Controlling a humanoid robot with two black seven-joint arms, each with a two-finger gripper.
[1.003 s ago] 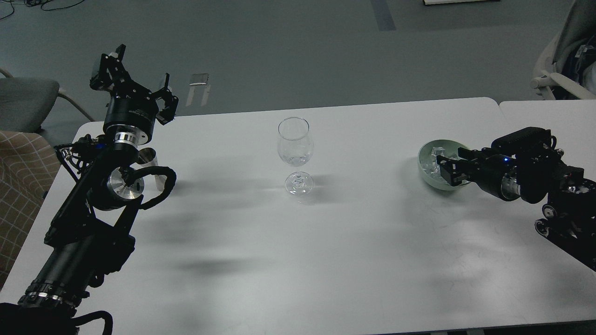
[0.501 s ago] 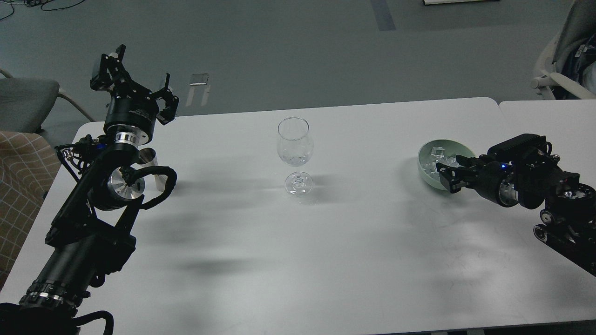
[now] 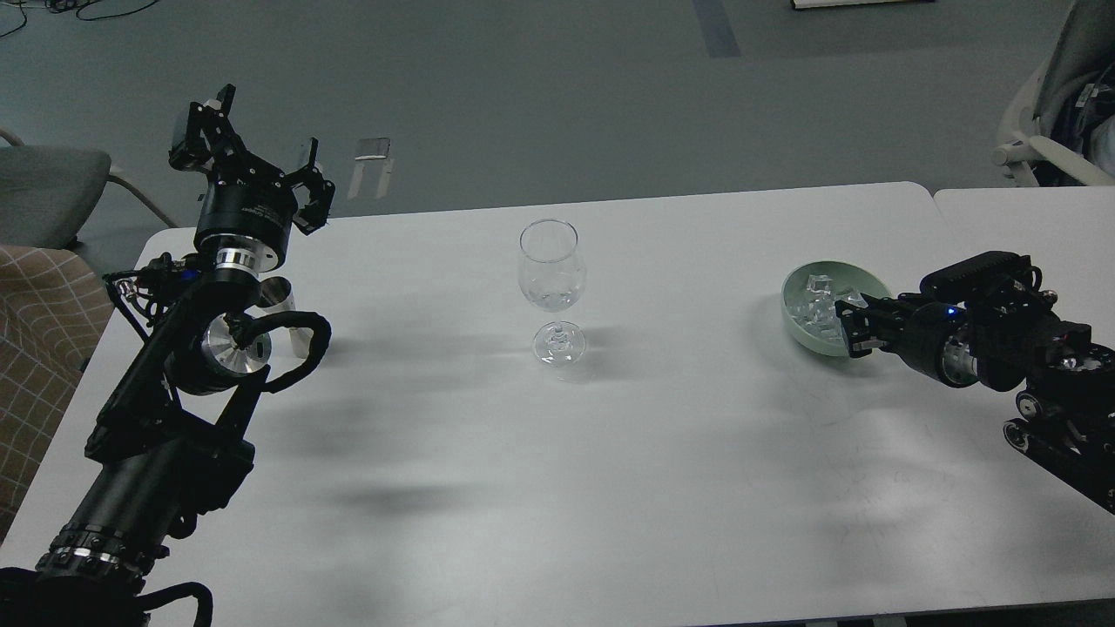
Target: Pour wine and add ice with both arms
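Observation:
A clear stemmed wine glass (image 3: 550, 270) stands upright mid-table with a little clear wine (image 3: 552, 300) in the bottom of its bowl. A pale green bowl (image 3: 800, 329) at the right holds several clear ice cubes (image 3: 817, 296). My right gripper (image 3: 852, 327) lies low at the bowl's near-right rim, pointing left; it is dark and I cannot tell whether its fingers are apart or hold anything. My left gripper (image 3: 257, 157) is raised above the table's far left corner, open and empty, well left of the glass.
A small silver metal cup (image 3: 277, 294) stands on the table (image 3: 557, 453) partly behind my left arm. A second table (image 3: 1028, 218) adjoins at the right. Chairs stand at the far left (image 3: 43, 187) and far right (image 3: 1045, 131).
My right gripper has drawn back to the right, from over the bowl's middle to its near-right rim. The left arm, glass and bowl have not moved.

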